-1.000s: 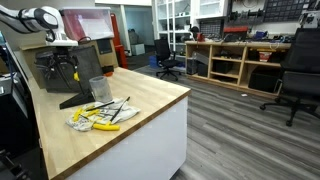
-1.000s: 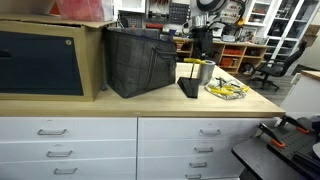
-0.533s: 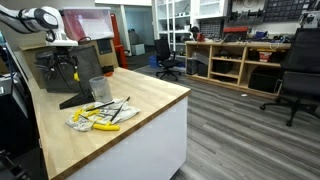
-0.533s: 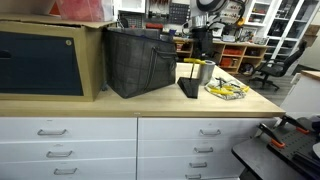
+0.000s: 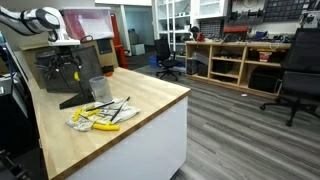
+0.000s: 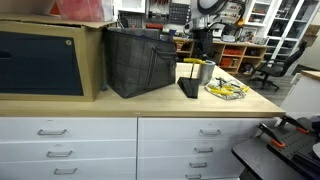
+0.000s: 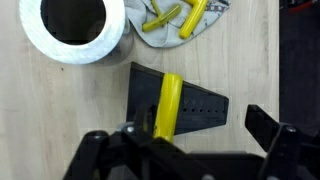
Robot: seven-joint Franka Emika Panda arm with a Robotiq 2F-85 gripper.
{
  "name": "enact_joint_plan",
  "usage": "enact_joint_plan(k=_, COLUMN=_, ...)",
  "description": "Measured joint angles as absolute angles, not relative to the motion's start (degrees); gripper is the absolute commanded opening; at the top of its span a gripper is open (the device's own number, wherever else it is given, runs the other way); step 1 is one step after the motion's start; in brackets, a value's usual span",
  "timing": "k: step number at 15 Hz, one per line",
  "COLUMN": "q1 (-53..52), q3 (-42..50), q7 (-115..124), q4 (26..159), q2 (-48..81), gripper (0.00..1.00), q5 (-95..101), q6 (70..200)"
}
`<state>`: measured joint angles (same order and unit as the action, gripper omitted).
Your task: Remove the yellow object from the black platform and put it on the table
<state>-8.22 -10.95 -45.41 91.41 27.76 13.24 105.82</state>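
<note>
We are holding the black Robotiq gripper (image 7: pixel 180 140) directly above the small yellow bar-shaped object (image 7: pixel 168 105). In the wrist view the bar is held up by a thin shaft above the flat black foot of the dark slanted rectangular platform (image 7: pixel 205 108), roughly centred on it. The fingers (image 7: pixel 268 128) are standing spread wide, one on each side of the bar. Nothing is pinched between them, and we judge that this open stance is leaving room to come down around the narrow piece. In an exterior view the gripper (image 5: pixel 68 70) is hanging close in front of the tilted panel (image 5: pixel 50 62), which is likely why we are approaching from above rather than from the side. The light wood butcher-block table (image 7: pixel 60 110) is showing bare boards just beside the foot, so we are treating that patch as the natural place for the bar once it is lifted. The clear plastic cup (image 7: pixel 112 38) is standing near the far corner of the foot. Beyond it, the long yellow-handled tools (image 7: pixel 190 15) are resting on a crumpled white cloth (image 7: pixel 205 25). Both are apart from the bar, yet close enough that we are planning a careful sideways carry. The grasp has not yet been made, so we are judging the task to be at its start.
</note>
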Motion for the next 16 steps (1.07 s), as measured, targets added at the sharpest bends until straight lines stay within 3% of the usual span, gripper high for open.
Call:
enact_joint_plan(k=7, q1=-8.22, q3=-10.76, q7=-42.80, q4=91.46, q2=29.23, gripper=1.00, q5=13.31, q6=109.48)
enact_joint_plan(k=8, q1=-8.22, q3=-10.75, q7=-42.04, q4=91.46, q2=29.84, gripper=0.75, q5=13.31, q6=110.37)
enact_joint_plan(k=10, q1=-8.22, q3=-10.66, q7=-39.90, q4=91.45, q2=31.02, gripper=0.66, q5=13.31, q6=112.26)
enact_joint_plan(k=16, q1=-8.16, q3=-10.56, q7=-36.31, q4=91.37, q2=31.85, gripper=0.21, q5=13.22, q6=114.77)
